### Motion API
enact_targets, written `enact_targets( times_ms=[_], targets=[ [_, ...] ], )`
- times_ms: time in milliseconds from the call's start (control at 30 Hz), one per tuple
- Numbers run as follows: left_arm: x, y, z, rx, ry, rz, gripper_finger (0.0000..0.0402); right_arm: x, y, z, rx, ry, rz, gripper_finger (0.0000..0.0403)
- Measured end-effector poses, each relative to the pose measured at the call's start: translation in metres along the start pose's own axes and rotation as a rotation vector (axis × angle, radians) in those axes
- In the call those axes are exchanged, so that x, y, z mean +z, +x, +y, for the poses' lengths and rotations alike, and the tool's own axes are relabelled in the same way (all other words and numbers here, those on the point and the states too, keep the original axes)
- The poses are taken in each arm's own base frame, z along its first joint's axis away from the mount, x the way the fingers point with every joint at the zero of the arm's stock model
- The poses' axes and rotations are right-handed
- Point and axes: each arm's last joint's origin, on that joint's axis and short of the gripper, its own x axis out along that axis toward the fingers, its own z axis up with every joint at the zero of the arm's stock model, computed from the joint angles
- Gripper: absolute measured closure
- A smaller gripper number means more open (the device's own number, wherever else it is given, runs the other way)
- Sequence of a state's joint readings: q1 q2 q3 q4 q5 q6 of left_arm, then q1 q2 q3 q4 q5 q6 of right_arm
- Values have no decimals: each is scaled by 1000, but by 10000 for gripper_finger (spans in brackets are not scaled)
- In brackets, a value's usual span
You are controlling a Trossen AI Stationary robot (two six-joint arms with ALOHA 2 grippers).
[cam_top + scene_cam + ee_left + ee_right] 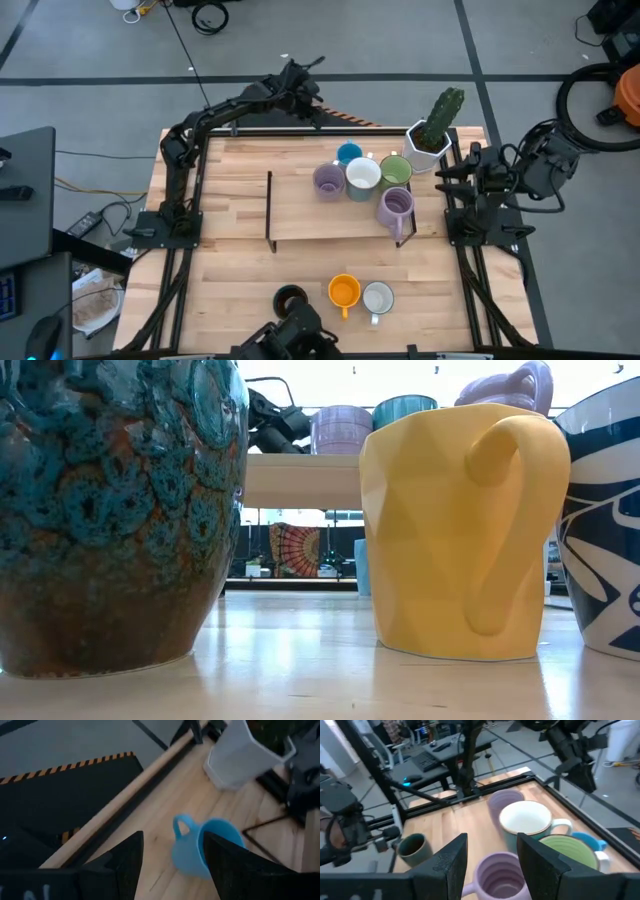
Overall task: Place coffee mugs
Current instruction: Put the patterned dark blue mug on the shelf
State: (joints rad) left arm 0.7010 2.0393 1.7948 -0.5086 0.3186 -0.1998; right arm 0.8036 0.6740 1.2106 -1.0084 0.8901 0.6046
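Note:
Four mugs stand on a low wooden shelf: lavender, white, green and a second lavender; a blue one stands on the table behind it. Dark, orange and white mugs stand on the table near its front edge. My left gripper is open above the table's far edge, left of the blue mug, and touches nothing. My right gripper is open at the table's right side, just short of the second lavender mug, and is empty.
A white hexagonal pot with a cactus stands at the far right corner, close to the green mug and my right arm. The shelf's black legs stand on the table. Bare wood lies left of the shelf and between it and the front mugs.

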Motion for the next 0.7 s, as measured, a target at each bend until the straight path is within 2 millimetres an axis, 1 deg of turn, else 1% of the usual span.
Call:
enact_targets(
  times_ms=[167, 367, 500, 567, 700],
  targets=[
    [-4, 22, 5, -32, -61, 46, 209, 4, 2, 0, 2, -16, -14, 227],
    [10, 41, 0, -68, -80, 75, 227, 9, 4, 2, 37, -37, -24, 227],
    [18, 46, -5, -41, -71, 69, 228, 8, 5, 1, 41, -41, -13, 227],
    [18, 49, -8, -38, -72, 70, 228, 8, 5, 2, 44, -43, -7, 227],
    [10, 59, -9, -33, -78, 114, 228, 7, 9, 4, 42, -51, 7, 227]
  ],
)
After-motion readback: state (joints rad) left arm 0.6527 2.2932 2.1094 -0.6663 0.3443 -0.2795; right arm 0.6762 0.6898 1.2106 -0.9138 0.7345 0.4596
